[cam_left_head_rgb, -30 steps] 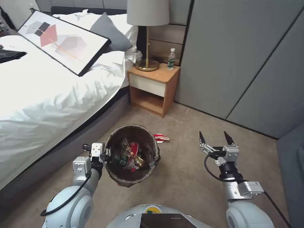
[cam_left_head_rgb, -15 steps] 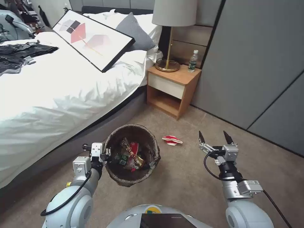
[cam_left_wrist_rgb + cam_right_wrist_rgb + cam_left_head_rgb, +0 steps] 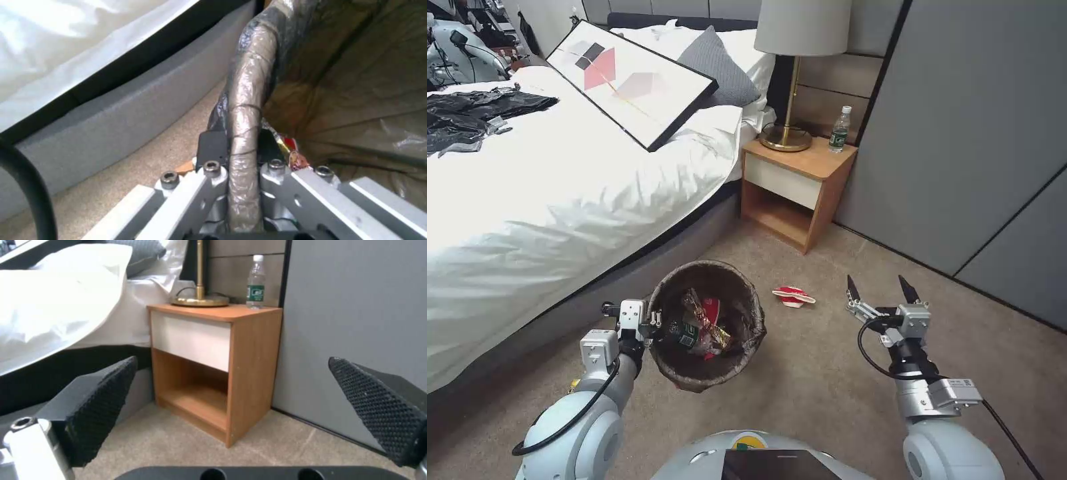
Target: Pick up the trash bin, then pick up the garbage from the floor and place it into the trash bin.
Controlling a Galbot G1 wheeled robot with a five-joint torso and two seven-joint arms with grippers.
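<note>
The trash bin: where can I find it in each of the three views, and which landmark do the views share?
Head view: the trash bin is low and centre-left, the left gripper shut on its rim.
Left wrist view: its bag-wrapped rim runs up between the gripper's fingers.
Right wrist view: not in it.
Shared landmark: the grey bed base; the nightstand links head and right wrist views.

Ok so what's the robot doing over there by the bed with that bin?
It is clearing litter from the bedroom floor. The left gripper is shut on the rim of the trash bin, holding it up beside the bed; several wrappers and a carton already lie inside. The right gripper hangs open and empty above the carpet. One red-white carton lies on the floor between the bin and the nightstand.
</note>
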